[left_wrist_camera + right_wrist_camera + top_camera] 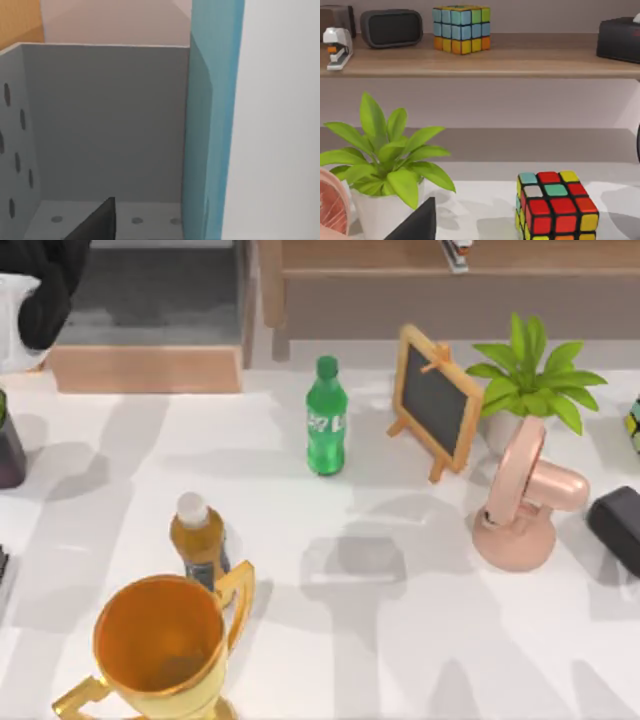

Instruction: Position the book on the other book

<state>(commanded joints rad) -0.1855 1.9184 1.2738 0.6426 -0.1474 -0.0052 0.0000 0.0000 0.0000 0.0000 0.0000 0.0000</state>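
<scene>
Book (212, 120) stands upright beside grey perforated wall (105, 125), left wrist view.

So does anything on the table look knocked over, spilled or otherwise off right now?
Nothing stands out. The green bottle, amber bottle, chalkboard, potted plant, pink fan and gold trophy all stand upright, with no spill.

- A green soda bottle (326, 418) is standing out against the white surface (400, 640).
- A gold trophy (160, 645) is gleaming.
- A pink fan (522, 500) is sitting near a wood-framed black chalkboard (434, 400).
- A multicoloured cube (555, 209) is showing red, yellow and teal squares.
</scene>
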